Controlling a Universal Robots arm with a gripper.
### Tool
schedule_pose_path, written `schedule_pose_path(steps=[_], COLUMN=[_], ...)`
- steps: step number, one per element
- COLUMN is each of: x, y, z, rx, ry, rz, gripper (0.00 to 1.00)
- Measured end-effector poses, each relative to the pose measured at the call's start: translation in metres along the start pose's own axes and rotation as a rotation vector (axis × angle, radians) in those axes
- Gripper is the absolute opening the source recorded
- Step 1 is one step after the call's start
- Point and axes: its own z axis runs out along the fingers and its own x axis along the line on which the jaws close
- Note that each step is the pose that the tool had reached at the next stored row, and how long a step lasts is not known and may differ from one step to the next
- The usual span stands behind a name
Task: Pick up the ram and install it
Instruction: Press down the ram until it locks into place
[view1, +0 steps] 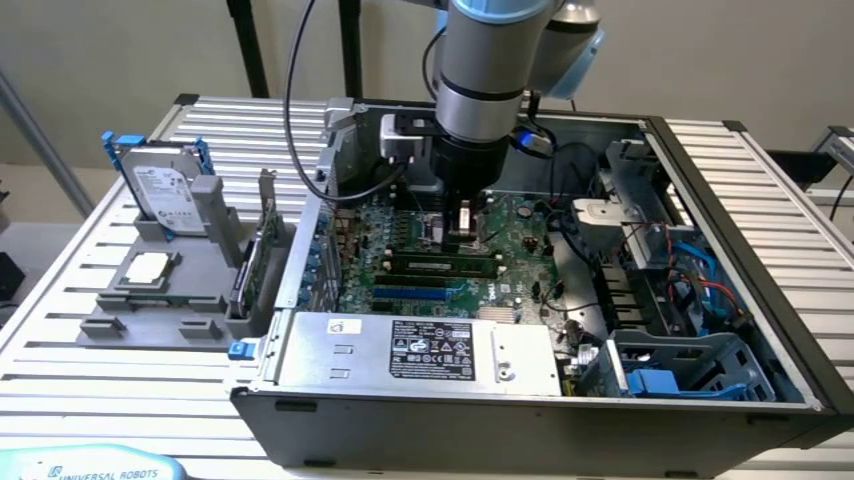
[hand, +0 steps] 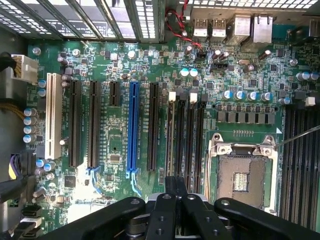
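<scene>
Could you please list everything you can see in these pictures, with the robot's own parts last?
Table: one, silver slats, under everything.
Computer case: one, grey, open, on the table.
Motherboard: one, green, inside the case.
Ram: one, green, along the motherboard's black slots, just in front of the end effector.
Blue slot: one, blue, among the black slots.
Processor socket: one, silver, beside the slots.
Power supply: one, silver, at the case's near side.
Holder: one, grey, at the exterior view's left.
Hard drive: one, silver in a blue frame, upright in the holder.
Processor chip: one, silver, flat on the holder.
Arm: one, silver-grey, reaching down into the case.
End effector: one, black, over the motherboard.
</scene>
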Motion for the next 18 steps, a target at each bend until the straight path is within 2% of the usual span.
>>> schedule_pose_path(steps=[14,17,18], x=[0.0,0.0,0.0], y=[0.0013,0.0014,0.0014], z=[0.0187,0.0165,0.0133], rx=[0.0029,0.0033,0.0039], ry=[0.0012,-0.0002,-0.0028], rz=[0.0,0.0,0.0], gripper=[0.11,0.11,0.11])
